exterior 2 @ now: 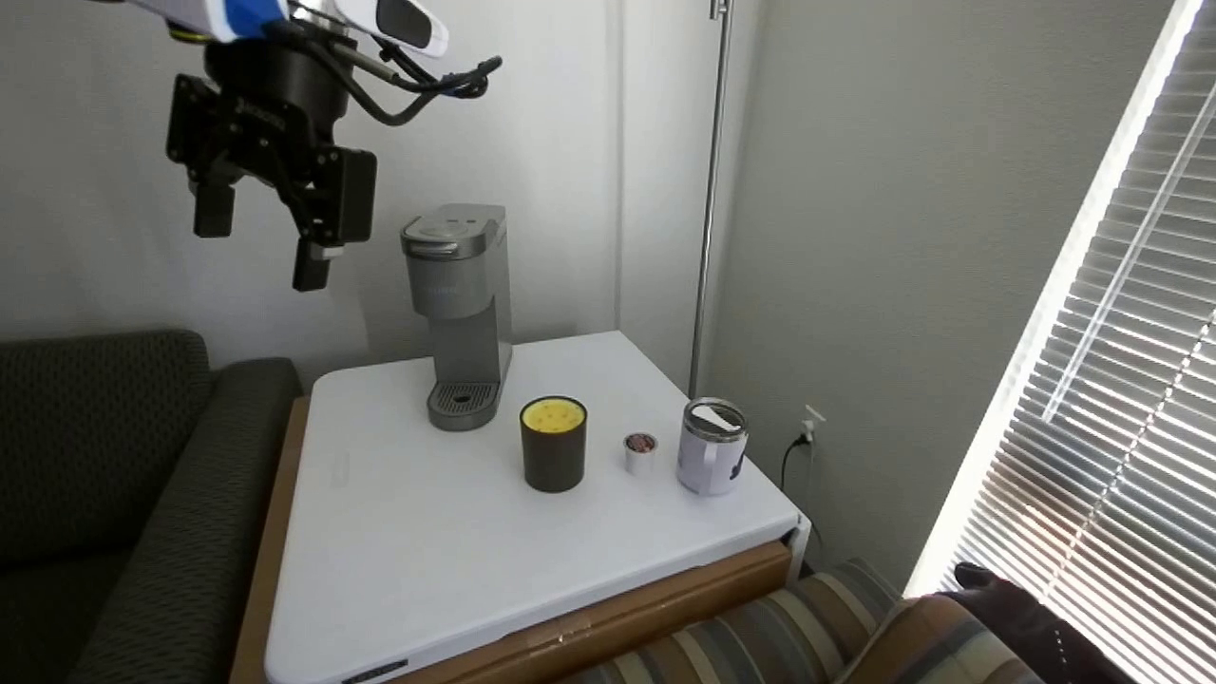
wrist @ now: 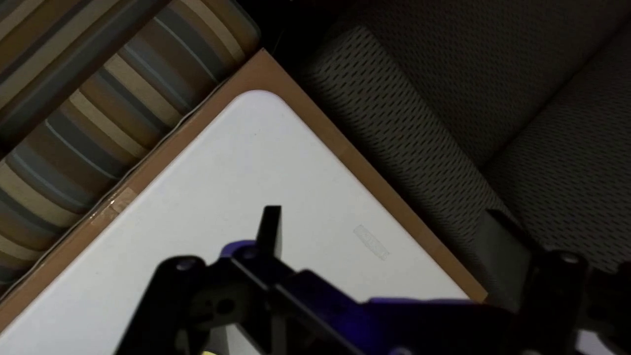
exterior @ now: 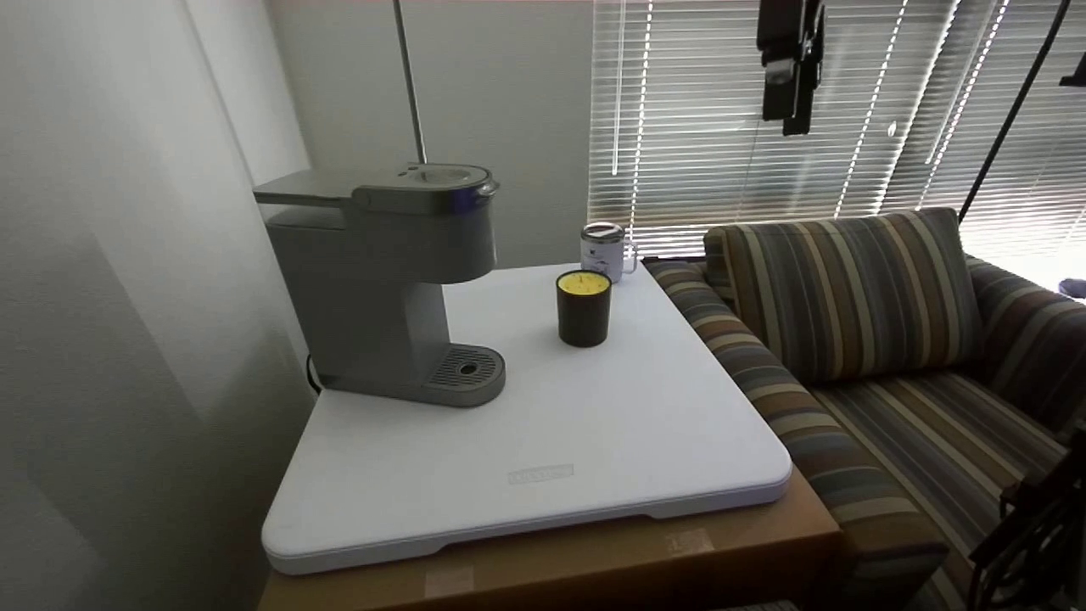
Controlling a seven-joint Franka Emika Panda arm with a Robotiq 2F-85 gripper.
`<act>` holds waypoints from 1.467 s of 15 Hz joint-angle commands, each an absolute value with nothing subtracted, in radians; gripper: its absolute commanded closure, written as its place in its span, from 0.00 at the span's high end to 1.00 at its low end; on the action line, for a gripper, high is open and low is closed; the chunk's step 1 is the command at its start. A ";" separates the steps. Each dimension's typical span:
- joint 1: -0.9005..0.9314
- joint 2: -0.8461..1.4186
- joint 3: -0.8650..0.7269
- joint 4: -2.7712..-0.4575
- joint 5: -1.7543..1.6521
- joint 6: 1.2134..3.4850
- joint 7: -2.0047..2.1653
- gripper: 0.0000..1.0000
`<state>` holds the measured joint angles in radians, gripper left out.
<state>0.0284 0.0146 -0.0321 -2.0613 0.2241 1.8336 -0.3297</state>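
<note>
Tool (exterior 2: pixel 263 249) hangs well above the table (exterior 2: pixel 408 560), fingers spread wide, nothing between them. Coffee machine (exterior 2: pixel 456 275) appears nearest it, on the table; dark cup (exterior 2: pixel 554 463) also upright there, pod (exterior 2: pixel 640 462) between cup and mug (exterior 2: pixel 703 460).

Risks, my judgement: a low sideways swing could knock the machine's top. Wide fingers lowered around the pod could clip cup or mug, both being close by. Pod looks light; a nudge may tip it. Loose cables (exterior 2: pixel 446 87) could snag on the machine.

Hard to see: in an exterior view the dark cup (exterior: pixel 584 322) overlaps the mug; no pod shows, probably behind the cup. Wrist view gives only a yellow sliver (wrist: pixel 209 353), likely the cup's contents, substance unclear. Arm (exterior 2: pixel 228 17) cut off above.
</note>
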 commanded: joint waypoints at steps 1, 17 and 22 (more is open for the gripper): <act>0.029 0.131 -0.001 -1.978 0.219 1.844 -0.307 1.00; 0.017 0.264 0.060 -1.928 0.322 2.108 -0.296 1.00; -0.001 0.365 0.087 -1.840 0.511 2.290 -0.257 1.00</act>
